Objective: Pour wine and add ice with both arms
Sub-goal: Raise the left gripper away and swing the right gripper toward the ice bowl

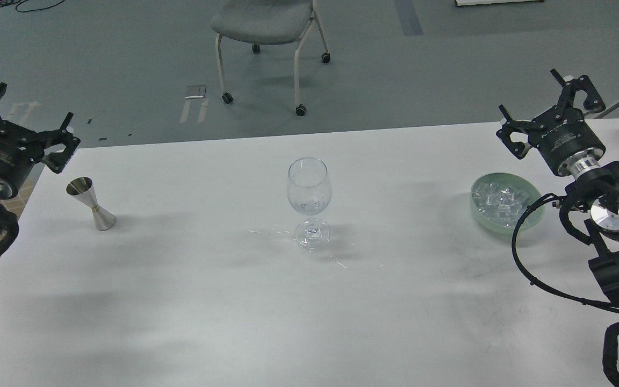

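Note:
A clear stemmed wine glass (309,200) stands upright at the middle of the white table (234,301). The ice (498,200), several small clear cubes, lies in a pale green bowl (531,216) at the right. A small steel jigger (92,205) stands upright at the left. My left gripper (26,119) is open and empty, raised up and to the left of the jigger, near the table's far left corner. My right gripper (548,110) is open and empty, above and behind the bowl.
A grey wheeled chair (266,32) stands on the floor beyond the table's far edge. A tan checked cushion (24,193) shows at the table's left edge. Small wet marks (342,263) lie on the table near the glass foot.

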`<control>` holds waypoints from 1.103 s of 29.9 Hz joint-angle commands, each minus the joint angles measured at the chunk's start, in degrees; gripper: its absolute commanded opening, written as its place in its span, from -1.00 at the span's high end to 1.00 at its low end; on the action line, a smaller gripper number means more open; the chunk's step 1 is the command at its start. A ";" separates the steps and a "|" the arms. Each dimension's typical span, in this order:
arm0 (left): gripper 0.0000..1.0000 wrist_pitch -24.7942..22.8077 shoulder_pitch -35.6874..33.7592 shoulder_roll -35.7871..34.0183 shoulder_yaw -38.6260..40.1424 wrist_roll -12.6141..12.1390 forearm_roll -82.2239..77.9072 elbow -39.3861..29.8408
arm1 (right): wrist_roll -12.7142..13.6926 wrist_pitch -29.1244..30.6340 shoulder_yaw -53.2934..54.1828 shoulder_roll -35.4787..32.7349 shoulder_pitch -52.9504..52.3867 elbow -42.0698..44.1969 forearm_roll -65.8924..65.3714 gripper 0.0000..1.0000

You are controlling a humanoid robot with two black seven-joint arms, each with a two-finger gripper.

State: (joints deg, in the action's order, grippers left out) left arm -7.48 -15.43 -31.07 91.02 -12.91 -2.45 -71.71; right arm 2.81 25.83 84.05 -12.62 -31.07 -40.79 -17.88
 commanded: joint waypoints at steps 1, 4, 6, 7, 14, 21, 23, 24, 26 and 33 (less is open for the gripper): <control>-0.95 -0.07 -1.53 -2.59 -1.02 0.70 -0.01 -0.98 | 0.01 0.01 -4.93 -2.66 -1.01 -0.52 -2.24 -1.00; -0.94 -1.13 -2.33 -3.21 -0.84 0.08 -0.01 -1.24 | -0.08 -0.17 -7.93 -4.78 -1.97 -1.22 -2.60 -1.00; -0.89 -4.02 -2.15 -3.82 -0.76 -0.27 -0.10 -2.12 | -0.08 -0.17 -9.42 -6.27 -3.38 -1.49 -2.69 -1.00; -0.89 -6.73 -1.80 -3.74 -0.41 -0.27 -0.01 -2.21 | 0.01 -0.34 -10.12 -7.49 -3.99 -1.40 -2.69 -1.00; -0.92 -8.87 0.22 -4.09 -1.45 0.00 -1.50 -3.00 | 0.18 -0.43 -20.74 -13.91 -12.51 -1.14 -9.96 -1.00; -0.95 -2.89 -2.15 -6.02 -1.72 -0.45 -4.23 -5.90 | 0.01 -0.52 -24.37 -14.18 -17.09 -1.31 -16.64 -1.00; -0.95 -1.92 -2.15 -5.85 -1.72 -0.36 -4.23 -5.37 | -0.17 -0.43 -24.54 -14.18 -17.88 -1.31 -20.07 -1.00; -0.95 -1.22 -1.98 -5.85 -1.81 -0.36 -4.23 -5.29 | -0.26 -0.43 -24.80 -14.18 -18.06 -1.40 -21.65 -1.00; -0.95 1.06 -2.06 -5.58 -1.90 -0.09 -4.32 -4.15 | -0.43 -0.43 -26.12 -14.10 -18.85 -1.57 -27.45 -1.00; -0.93 1.16 -8.13 -1.72 -2.77 -1.58 -4.32 4.02 | -0.52 -0.52 -35.68 -14.18 -26.21 -1.49 -48.17 -1.00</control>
State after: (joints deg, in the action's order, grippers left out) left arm -6.12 -21.82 -33.72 89.10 -12.96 -6.69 -70.43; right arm 2.33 25.37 53.08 -26.62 -54.27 -42.22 -58.07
